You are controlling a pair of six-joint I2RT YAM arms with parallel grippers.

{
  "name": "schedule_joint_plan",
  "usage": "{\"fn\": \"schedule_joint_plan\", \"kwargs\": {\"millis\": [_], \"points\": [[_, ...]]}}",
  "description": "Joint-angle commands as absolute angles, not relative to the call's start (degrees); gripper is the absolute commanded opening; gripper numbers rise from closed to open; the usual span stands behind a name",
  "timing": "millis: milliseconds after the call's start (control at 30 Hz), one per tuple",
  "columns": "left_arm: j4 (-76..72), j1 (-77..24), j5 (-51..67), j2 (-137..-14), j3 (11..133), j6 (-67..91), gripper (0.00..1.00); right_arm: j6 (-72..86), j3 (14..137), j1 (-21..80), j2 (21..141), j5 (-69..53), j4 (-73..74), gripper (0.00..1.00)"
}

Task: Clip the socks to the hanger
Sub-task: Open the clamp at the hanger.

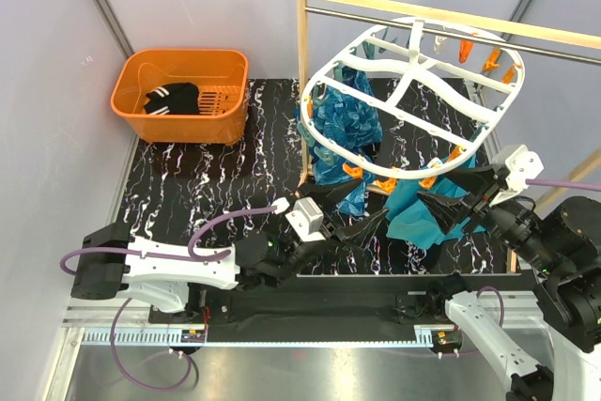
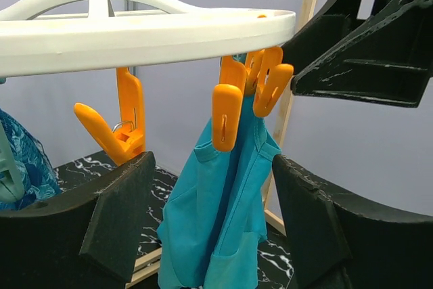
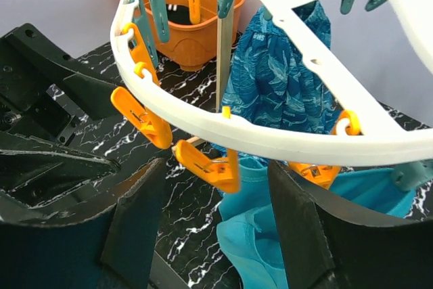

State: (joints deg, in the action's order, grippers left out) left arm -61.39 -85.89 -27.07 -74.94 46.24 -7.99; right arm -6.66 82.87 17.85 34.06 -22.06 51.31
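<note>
Spread and empty under the hanger (image 2: 135,38): left tool (image 1: 368,225), right tool (image 1: 449,206); socks (image 1: 174,99) in the basket (image 1: 178,127).
Risk: pulling out past the orange clips (image 2: 225,116) and teal cloth (image 2: 223,235) could snag the cloth or set the hanger swinging. The socks lie well apart, at the counter's (image 1: 188,176) far left.

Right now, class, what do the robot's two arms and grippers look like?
The left arm and right arm are white-and-black segments trailing purple cables. The left gripper and right gripper each have two broad matte-black fingers ahead of a white camera block.
</note>
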Motion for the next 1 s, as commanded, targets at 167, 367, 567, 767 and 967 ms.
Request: {"fn": "schedule_joint_plan", "kwargs": {"millis": [167,367,567,767,967], "points": [[-66.36,-86.04,-26.45,-72.95,45.53,-5.98,0.75,-6.42,82.27,17.84,37.62,-25.23,46.24,0.69],[-66.53,-85.96,-27.07,-72.33,44.91,-6.15,0.75,-5.80,81.74,17.84,38.23,-24.17,44.21,0.66],[-67.32,-85.96,-27.95,-71.72,43.77,-5.98,0.75,-3.87,80.25,17.75,37.62,-23.55,41.49,0.53],[-67.06,-86.04,-28.39,-70.76,43.07,-4.66,0.75,-1.76,79.10,17.75,37.44,-23.38,39.64,0.15],[-61.27,-85.96,-32.34,-67.51,42.28,-2.55,0.74,1.49,78.31,17.84,37.53,-24.08,39.64,0.00]]}}
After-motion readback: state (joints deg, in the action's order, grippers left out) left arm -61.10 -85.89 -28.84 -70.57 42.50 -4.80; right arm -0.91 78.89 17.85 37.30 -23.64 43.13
